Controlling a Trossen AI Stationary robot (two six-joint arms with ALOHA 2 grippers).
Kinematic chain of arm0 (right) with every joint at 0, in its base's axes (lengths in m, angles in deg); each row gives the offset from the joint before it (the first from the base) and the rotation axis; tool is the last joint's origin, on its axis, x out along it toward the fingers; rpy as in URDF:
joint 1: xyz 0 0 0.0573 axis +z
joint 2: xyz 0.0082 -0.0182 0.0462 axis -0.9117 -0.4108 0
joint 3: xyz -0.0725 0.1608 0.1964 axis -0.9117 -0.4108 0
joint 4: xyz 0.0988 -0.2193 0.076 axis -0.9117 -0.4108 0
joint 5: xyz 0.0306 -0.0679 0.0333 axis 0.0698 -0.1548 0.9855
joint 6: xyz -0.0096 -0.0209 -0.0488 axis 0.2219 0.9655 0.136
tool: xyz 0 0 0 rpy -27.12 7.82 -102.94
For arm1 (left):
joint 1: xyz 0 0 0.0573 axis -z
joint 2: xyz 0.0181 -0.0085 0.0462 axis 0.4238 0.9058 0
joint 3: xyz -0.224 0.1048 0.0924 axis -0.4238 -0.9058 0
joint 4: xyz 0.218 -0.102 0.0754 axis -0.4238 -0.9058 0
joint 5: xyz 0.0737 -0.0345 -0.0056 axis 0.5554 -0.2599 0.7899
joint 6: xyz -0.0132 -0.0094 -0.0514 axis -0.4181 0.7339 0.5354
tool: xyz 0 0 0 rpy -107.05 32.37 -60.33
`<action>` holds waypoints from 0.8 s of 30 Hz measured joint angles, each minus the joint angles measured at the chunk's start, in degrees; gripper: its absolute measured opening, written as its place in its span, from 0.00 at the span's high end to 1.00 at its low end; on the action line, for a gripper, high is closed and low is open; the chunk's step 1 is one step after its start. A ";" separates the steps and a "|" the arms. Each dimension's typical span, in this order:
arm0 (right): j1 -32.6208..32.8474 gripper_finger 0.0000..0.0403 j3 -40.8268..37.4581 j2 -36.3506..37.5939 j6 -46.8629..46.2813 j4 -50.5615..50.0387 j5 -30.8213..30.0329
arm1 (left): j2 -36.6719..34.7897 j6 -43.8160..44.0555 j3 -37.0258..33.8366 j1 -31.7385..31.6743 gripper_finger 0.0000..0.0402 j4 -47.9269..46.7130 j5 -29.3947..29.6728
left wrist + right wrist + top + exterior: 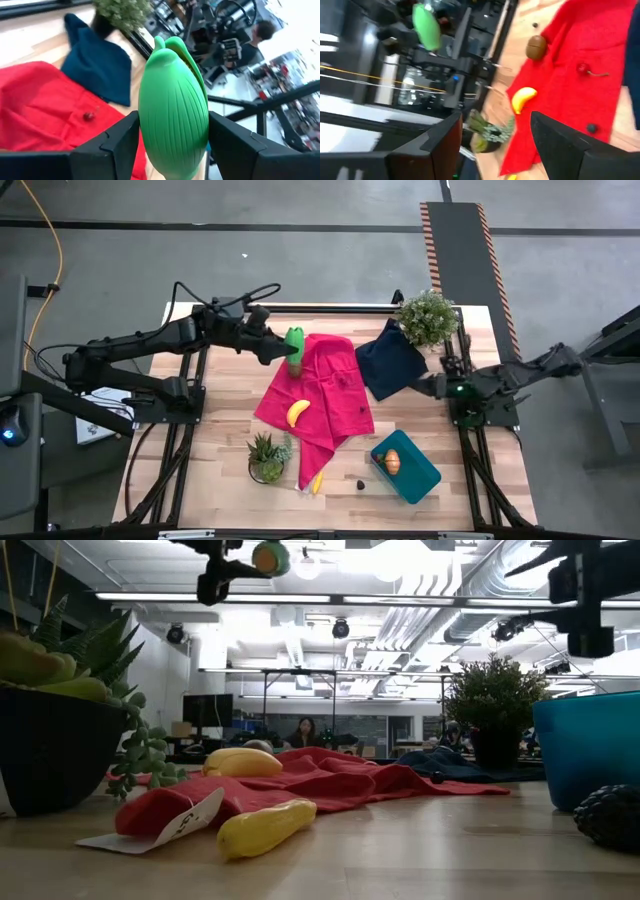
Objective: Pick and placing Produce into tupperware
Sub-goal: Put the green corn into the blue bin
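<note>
Above the far edge of the crumpled red cloth (318, 395), my left gripper (290, 347) is clamped on the ribbed green toy vegetable (173, 107), its long axis running out past my fingers (112, 143). The teal rectangular plastic tub (417, 477) lies toward four o'clock across the table (an orange piece (391, 462) already inside). My right gripper (432, 385), nearer the tub, waits with fingers apart over the navy cloth (391, 358).

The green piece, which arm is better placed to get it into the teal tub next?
Left. The left tool is already shut on the green piece, held above the red cloth. The right tool waits open at the navy cloth, holding nothing, though the tupperware lies on its side.
</note>
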 joint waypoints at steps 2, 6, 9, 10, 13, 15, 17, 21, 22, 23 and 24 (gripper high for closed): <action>-0.01 0.44 0.00 -3.93 -0.37 2.68 0.00 | 0.02 -0.49 0.00 0.00 0.48 1.20 -1.18; -0.01 0.44 0.00 -11.26 4.55 12.90 1.40 | 0.37 -0.77 0.00 0.00 0.48 3.21 -2.88; -0.03 0.44 0.00 -16.08 5.75 21.77 1.53 | 0.69 -2.28 0.04 0.20 0.48 4.47 -3.16; -0.19 0.44 0.00 -17.51 5.22 24.44 1.51 | 0.84 -2.63 0.03 0.58 0.48 4.26 -3.26; -1.46 0.43 0.00 -21.28 4.38 30.09 2.12 | 1.96 -3.71 0.01 2.03 0.48 6.07 -3.41; -2.63 0.42 0.00 -23.63 4.92 33.56 3.52 | 2.52 -3.74 -0.01 3.05 0.48 7.06 -3.62; -3.77 0.40 0.00 -25.62 5.73 36.63 5.61 | 3.36 -3.86 0.09 4.57 0.48 8.35 -3.67; -5.97 0.33 0.05 -29.84 6.36 45.76 7.88 | 4.79 -3.82 0.00 6.64 0.48 11.25 -3.82; -6.61 0.31 0.40 -30.80 6.34 46.85 7.88 | 4.90 -3.78 0.00 7.03 0.48 11.99 -4.05; -7.19 0.29 0.82 -31.59 6.38 47.21 7.88 | 5.14 -3.70 0.00 7.44 0.48 12.37 -4.05; -7.65 0.29 1.58 -32.58 6.72 47.28 7.87 | 5.52 -3.73 0.01 7.87 0.48 13.04 -4.02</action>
